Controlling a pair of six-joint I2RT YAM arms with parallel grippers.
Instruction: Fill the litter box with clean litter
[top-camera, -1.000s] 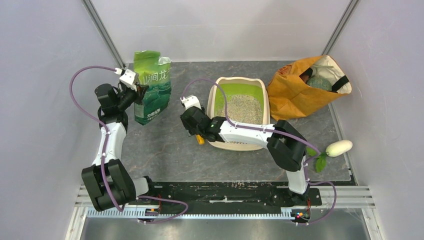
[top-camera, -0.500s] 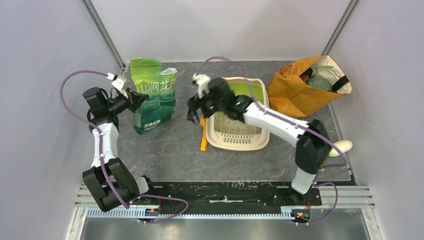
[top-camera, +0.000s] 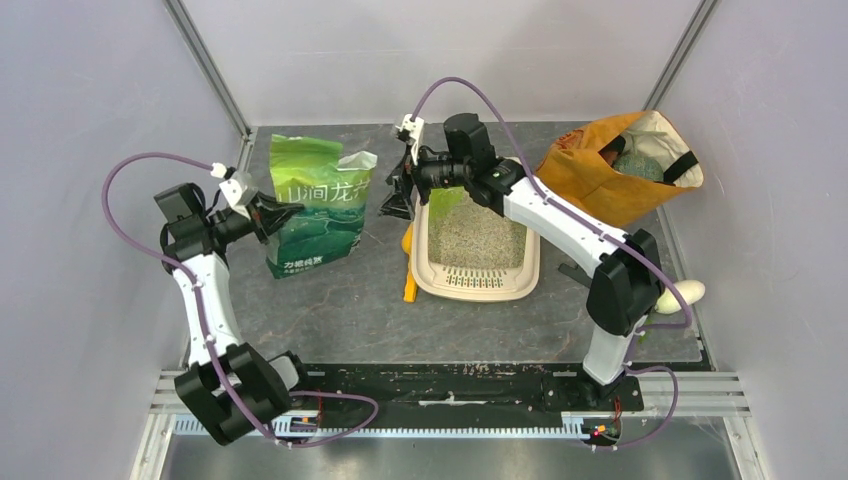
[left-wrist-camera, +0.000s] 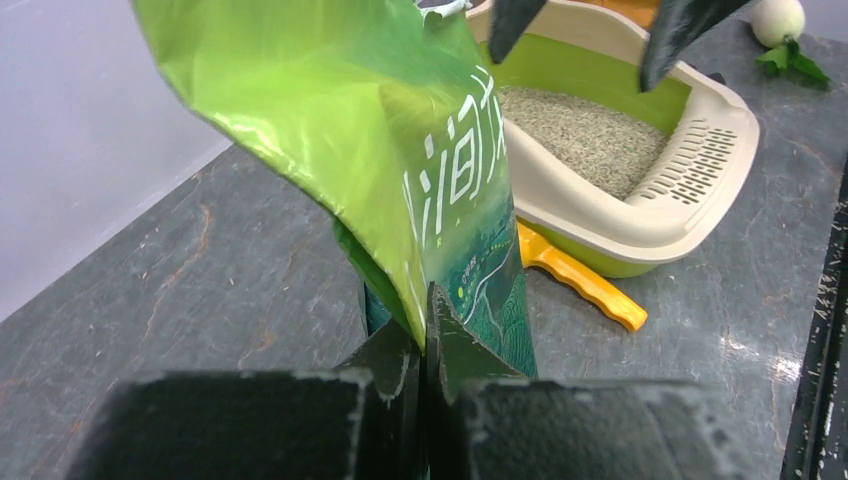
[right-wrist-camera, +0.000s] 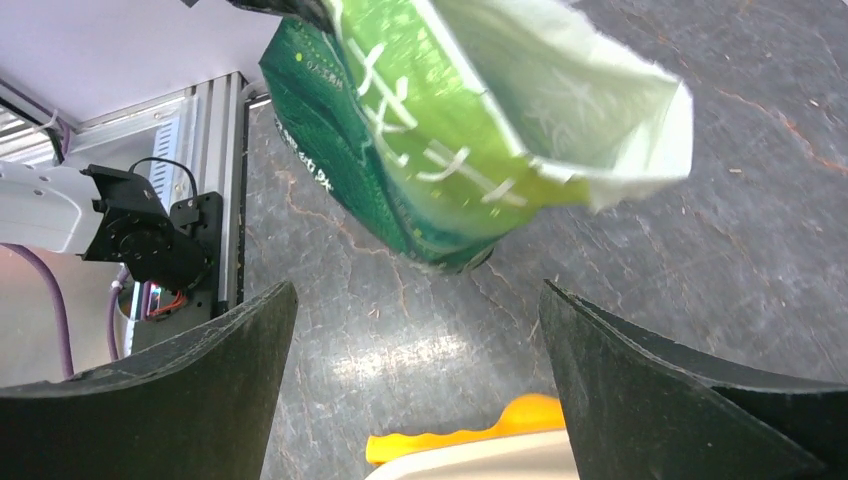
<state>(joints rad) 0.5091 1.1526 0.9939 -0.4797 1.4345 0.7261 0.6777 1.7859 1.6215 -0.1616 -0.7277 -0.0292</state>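
Your left gripper is pinched tight on the left edge of the green litter bag. Your right gripper hangs spread wide, holding nothing, between that bag and the litter box. An orange scoop lies just beside the box's left wall. Clean litter covers the tray floor, perhaps thinly. An orange fabric bag sits far right.

Beige litter box with clean litter
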